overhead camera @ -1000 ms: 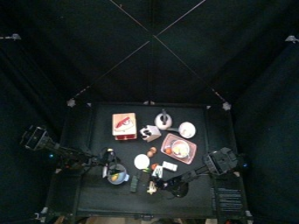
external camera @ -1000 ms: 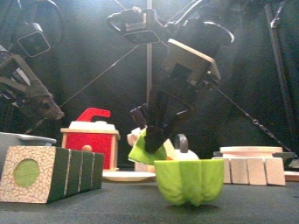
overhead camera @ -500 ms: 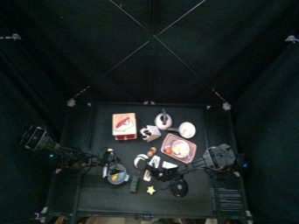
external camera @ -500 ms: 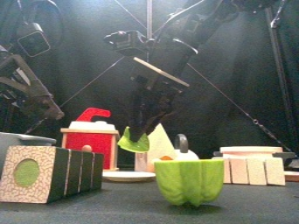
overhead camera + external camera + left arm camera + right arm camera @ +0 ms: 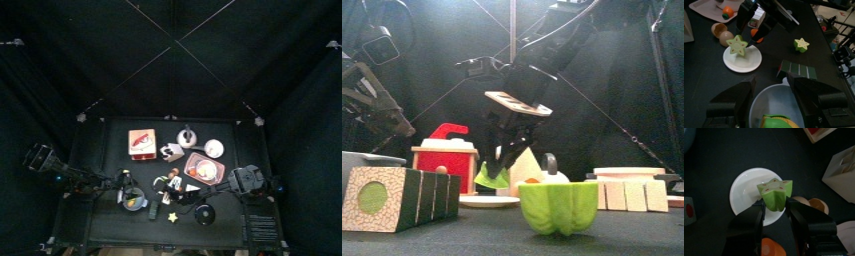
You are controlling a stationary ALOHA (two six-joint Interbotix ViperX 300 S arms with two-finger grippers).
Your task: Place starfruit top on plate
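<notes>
The right gripper (image 5: 776, 208) hangs over the white plate (image 5: 743, 190), its jaws closed part-way onto the starfruit top (image 5: 775, 194) and pinching it on two opposite sides. The piece is green-yellow, ribbed, with a star-shaped face turned up. From the front it looks to sit just above the plate, perhaps touching at its lower tip; I cannot tell which. It hangs a little tilted in the jaws.

I'd guess it is a light, hollow plastic toy: stiff enough not to give under the jaws, but smooth, and the ribs leave only narrow ridges to press on. The hold looks safest across two ribs, as it is now, high on the body. Being so light, it may tip or skid on the glazed plate once let go, so a low, gentle release seems wise.

A second star piece (image 5: 801, 44) lies on the table well apart from the plate. The left gripper (image 5: 773, 84) rests at the table's left, jaws wide apart and holding nothing, above a bowl (image 5: 757, 95).
</notes>
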